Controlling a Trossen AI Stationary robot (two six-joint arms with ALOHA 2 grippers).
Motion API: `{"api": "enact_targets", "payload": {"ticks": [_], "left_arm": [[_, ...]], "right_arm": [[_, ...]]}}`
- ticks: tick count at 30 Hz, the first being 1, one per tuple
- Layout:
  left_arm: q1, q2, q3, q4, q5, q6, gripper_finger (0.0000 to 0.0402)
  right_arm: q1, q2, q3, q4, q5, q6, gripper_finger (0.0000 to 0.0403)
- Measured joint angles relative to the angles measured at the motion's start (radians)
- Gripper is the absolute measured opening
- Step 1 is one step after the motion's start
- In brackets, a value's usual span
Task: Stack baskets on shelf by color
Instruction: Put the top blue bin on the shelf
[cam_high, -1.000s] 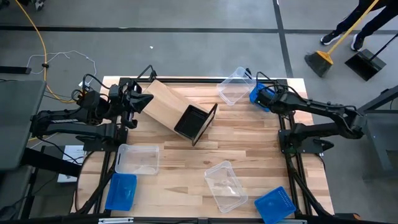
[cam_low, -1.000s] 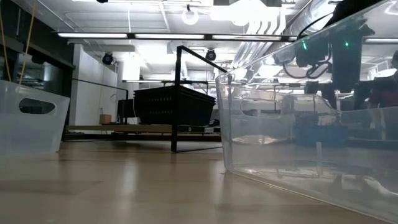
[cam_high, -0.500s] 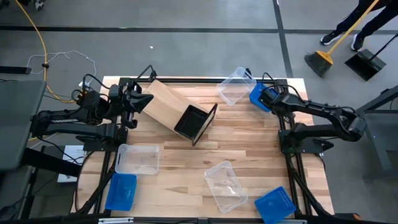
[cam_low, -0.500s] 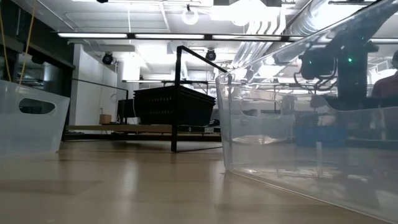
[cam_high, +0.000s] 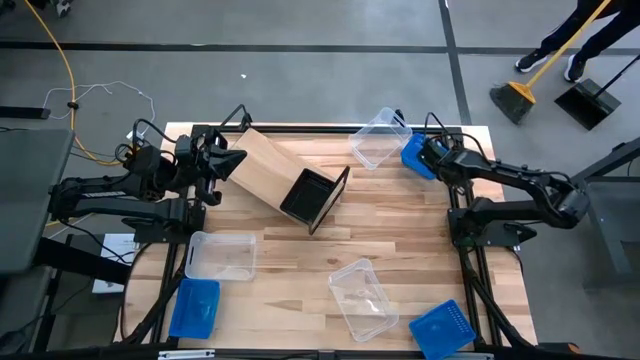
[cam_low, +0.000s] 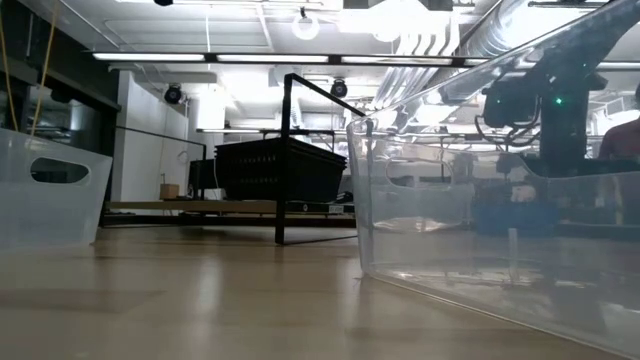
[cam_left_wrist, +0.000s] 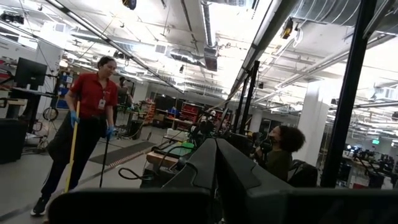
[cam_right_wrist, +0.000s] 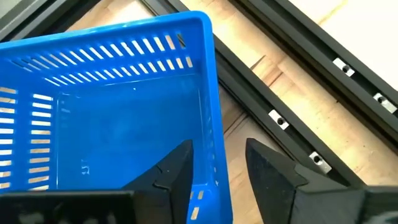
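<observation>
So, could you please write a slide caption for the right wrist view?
Right gripper straddling the wall of a blue basket near the table's edge.

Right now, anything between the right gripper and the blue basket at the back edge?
Nothing visible. The right gripper is already at the blue basket, fingers astride its side wall, one inside and one outside, with a gap showing on the outer side.

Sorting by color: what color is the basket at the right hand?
Blue, slatted basket; clearest in the right wrist view, its wall between the right hand fingers.
</observation>
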Motion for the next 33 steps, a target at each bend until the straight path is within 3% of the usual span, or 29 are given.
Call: {"api": "enact_targets", "payload": {"ticks": [10, 19, 25, 29, 33], "left_arm": [[0.000, 0.000, 0.000, 0.000, 0.000, 0.000, 0.0000], [0.000, 0.000, 0.000, 0.000, 0.000, -0.001, 0.0000], [0.000, 0.000, 0.000, 0.000, 0.000, -0.001, 0.0000], [0.000, 0.000, 0.000, 0.000, 0.000, 0.000, 0.0000], [0.000, 0.000, 0.000, 0.000, 0.000, 0.000, 0.0000]], "right_arm": [[-0.010, -0.003, 0.000, 0.017, -0.017, -0.018, 0.0007], [0.070, -0.188, 0.027, -0.117, 0.061, -0.016, 0.0005], [0.136, -0.334, 0.175, -0.341, 0.239, -0.023, 0.0002], [0.204, -0.388, 0.295, -0.285, 0.358, -0.141, 0.0001], [0.273, -0.380, 0.397, -0.088, 0.380, -0.377, 0.0001]]}}
